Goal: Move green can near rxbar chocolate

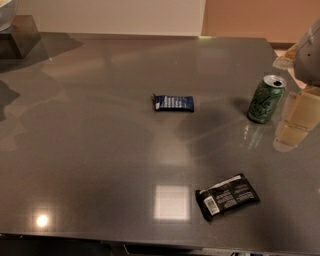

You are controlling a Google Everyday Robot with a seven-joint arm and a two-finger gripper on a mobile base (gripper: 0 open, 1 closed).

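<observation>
The green can point(266, 99) stands upright on the grey table point(100, 150) at the right, its silver top with the opening showing. The rxbar chocolate point(227, 196), a flat black wrapper with a white panel and barcode, lies near the front edge, well in front of and a little left of the can. My gripper point(296, 121) hangs at the right edge of the view, just right of the can and close beside it. It does not hold the can. The arm above it is cut off by the frame.
A smaller dark-blue wrapper with white text point(173, 103) lies mid-table, left of the can. A dark block point(17, 42) with a pale bowl point(6, 12) above it stands at the far left corner. The table's front edge runs along the bottom of the view.
</observation>
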